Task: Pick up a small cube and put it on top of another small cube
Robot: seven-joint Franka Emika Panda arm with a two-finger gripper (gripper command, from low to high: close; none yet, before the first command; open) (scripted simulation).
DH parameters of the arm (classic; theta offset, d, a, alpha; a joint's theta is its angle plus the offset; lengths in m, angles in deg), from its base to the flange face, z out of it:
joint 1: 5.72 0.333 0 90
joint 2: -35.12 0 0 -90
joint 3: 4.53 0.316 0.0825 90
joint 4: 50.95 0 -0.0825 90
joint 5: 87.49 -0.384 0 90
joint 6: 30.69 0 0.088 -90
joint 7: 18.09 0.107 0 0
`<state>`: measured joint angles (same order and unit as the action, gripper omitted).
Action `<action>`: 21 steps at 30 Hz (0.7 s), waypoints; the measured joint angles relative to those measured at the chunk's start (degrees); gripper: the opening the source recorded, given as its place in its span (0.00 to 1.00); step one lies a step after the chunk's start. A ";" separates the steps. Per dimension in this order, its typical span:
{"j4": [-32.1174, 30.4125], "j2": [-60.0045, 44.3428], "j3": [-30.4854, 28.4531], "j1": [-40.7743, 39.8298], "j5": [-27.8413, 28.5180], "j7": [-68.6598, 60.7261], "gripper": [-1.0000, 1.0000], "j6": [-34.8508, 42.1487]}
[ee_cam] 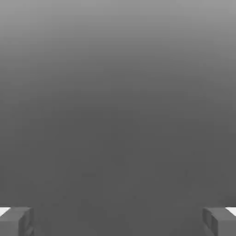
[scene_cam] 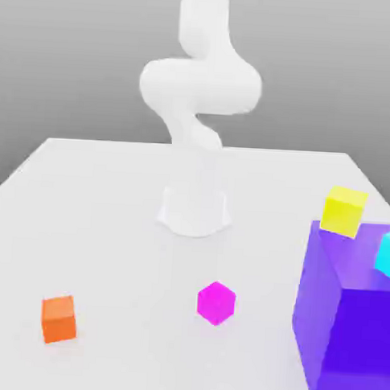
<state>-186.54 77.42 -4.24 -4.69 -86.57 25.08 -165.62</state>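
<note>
The hand (ee_cam: pixel 118 222) is spread wide; the magenta cube (scene_cam: pixel 216 303) is seen on the bench (scene_cam: pixel 130 267), between the orange cube (scene_cam: pixel 59 320) and the purple block (scene_cam: pixel 359 344).

In the hand view, you had your gripper (ee_cam: pixel 118 222) open, its two gray fingers (ee_cam: pixel 24 222) standing well apart with nothing between them. Around and beyond the gripper lay a plain gray backdrop (ee_cam: pixel 118 115), darker near the fingers and paler farther from them. A small white patch (ee_cam: pixel 3 210) showed beside each finger, on the side facing away from the gap.
</note>
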 joint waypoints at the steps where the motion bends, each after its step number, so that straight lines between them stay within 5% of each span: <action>1: -1.83 -1.76 0.05 0.52 0.45 -1.30 0.50 -1.52; 17: -32.08 -32.79 -4.30 10.23 2.11 -28.37 0.50 -27.80; 21: -33.74 -43.27 -3.68 10.93 0.85 -32.24 0.50 -35.82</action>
<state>-220.28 34.15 -7.92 6.24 -85.72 -7.15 -201.43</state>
